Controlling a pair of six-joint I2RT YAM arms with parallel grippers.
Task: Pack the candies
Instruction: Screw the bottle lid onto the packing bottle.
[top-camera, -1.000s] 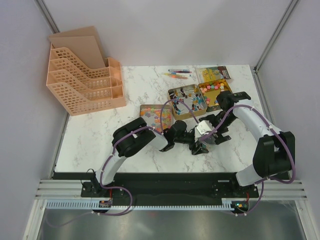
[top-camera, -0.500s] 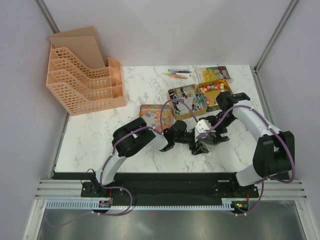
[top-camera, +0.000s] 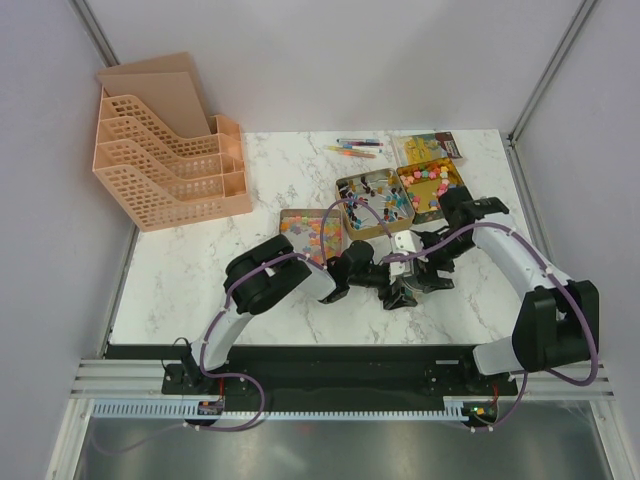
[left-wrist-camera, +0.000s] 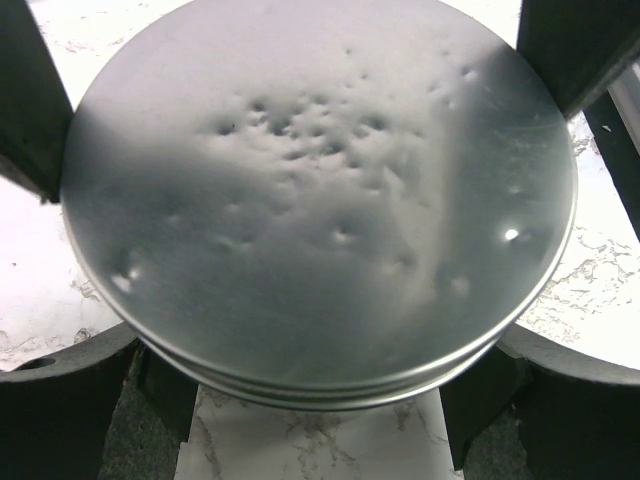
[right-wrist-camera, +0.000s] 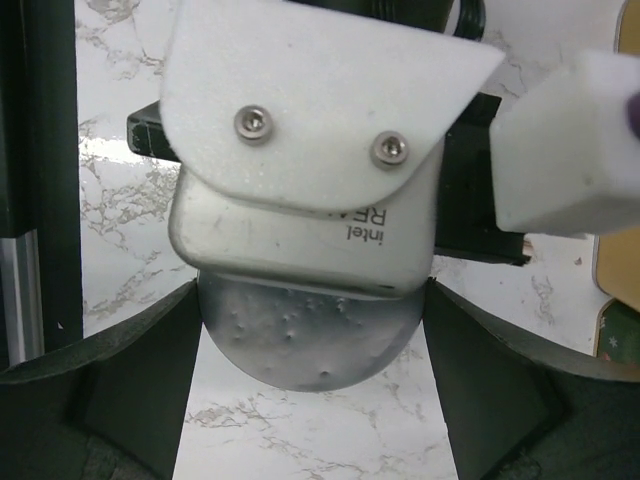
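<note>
Right arm swung outward and nearer | right gripper (top-camera: 420, 276) spread astride round tin (left-wrist-camera: 320, 200), grip cannot be told | left gripper (top-camera: 400, 291) clamped on tin's rim | candies (top-camera: 312, 232) in open tins (top-camera: 285, 214) behind grippers | marble table (top-camera: 190, 290) left bare along near edge.

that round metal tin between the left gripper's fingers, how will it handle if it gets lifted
The round metal tin looks stiff: its face is dimpled, not crumpled. The smooth, shiny metal is probably slippery, and the left gripper meets only its curved edge, so it might swivel or slip. On edge it would likely roll.
</note>
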